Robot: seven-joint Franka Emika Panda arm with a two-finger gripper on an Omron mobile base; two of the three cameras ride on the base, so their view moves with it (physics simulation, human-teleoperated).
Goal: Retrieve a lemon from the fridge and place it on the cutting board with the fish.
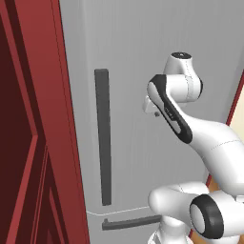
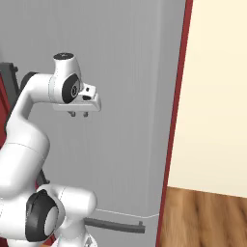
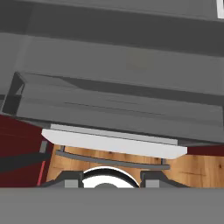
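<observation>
The fridge (image 1: 143, 47) is a tall light-grey front with its door shut and a long dark vertical bar handle (image 1: 103, 138). Below a seam, the drawer carries a horizontal handle (image 1: 131, 221). From the other side the same fridge (image 2: 125, 48) stands behind my gripper (image 2: 79, 115). The gripper hangs in front of the door, pointing down, with its fingers apart and nothing between them. In the hand view my gripper (image 3: 111, 180) looks down on grey fridge shelves (image 3: 113, 109) and a pale drawer front (image 3: 113, 144). The lemon, cutting board and fish are out of view.
Dark red cabinets (image 1: 28, 143) stand close on the left of the fridge. A dark red panel edge (image 2: 176, 120) borders the fridge on the right. Beyond it lie a cream wall (image 2: 217, 96) and wooden floor (image 2: 207, 217).
</observation>
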